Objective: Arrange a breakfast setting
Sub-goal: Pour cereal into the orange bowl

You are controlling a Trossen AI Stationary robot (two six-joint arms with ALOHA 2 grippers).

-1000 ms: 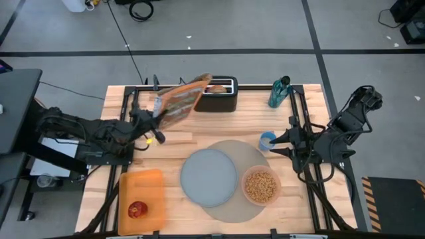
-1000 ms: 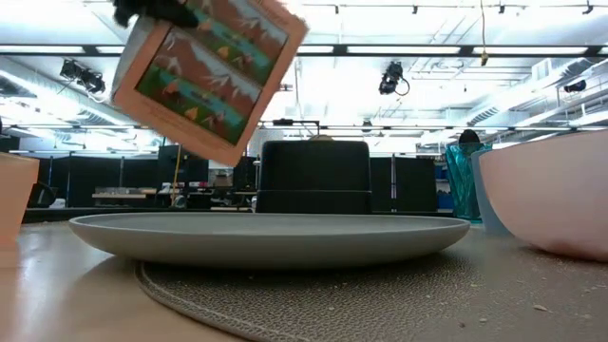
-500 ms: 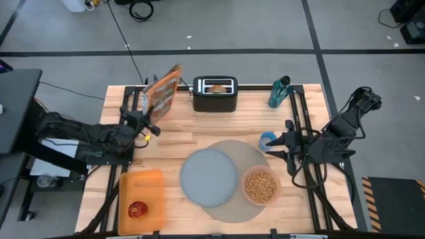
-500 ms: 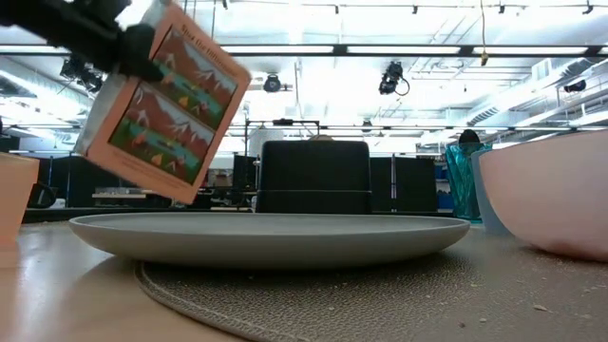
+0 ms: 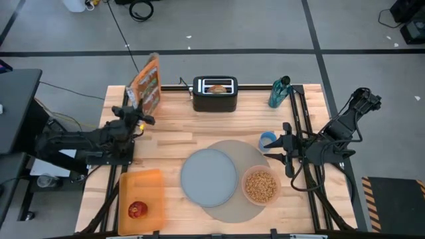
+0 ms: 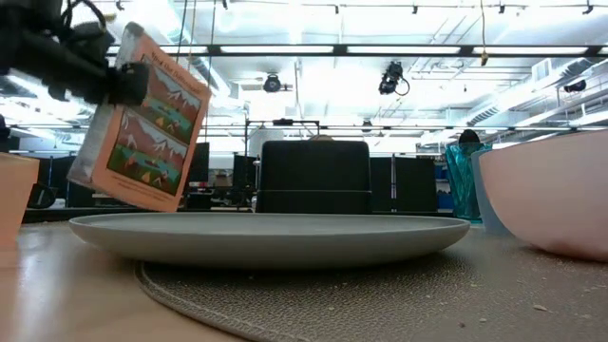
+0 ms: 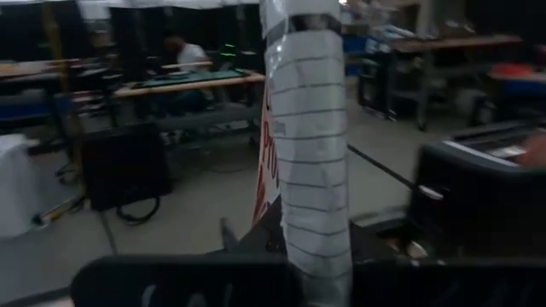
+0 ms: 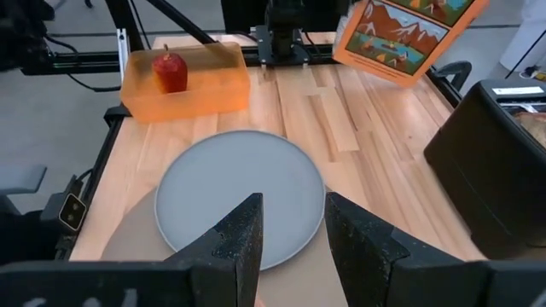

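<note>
- Two grippers are showing: my left gripper point(image 5: 136, 113) is pinching a cereal box point(image 5: 145, 85) above the table's point(image 5: 172, 136) far left corner.
- My right gripper point(image 5: 275, 147) is hovering beside a blue cup point(image 5: 267, 140), fingers point(image 8: 240, 234) spread and holding nothing.
- Plate point(image 5: 208, 176) and cereal-filled bowl point(image 5: 260, 186) are sitting on the mat point(image 5: 247, 153).
- An apple point(image 5: 137, 210) is lying in the orange tray point(image 5: 141, 184), and a bagel point(image 5: 216, 87) is sitting in the toaster point(image 5: 215, 94).

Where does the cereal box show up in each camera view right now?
High view: cereal box at the table's far left corner, left of the toaster.
Low view: upper left, tilted, held in the air, left of the toaster.
Left wrist view: centre, edge-on.
Right wrist view: top right.
Shared landmark: the black toaster.
</note>
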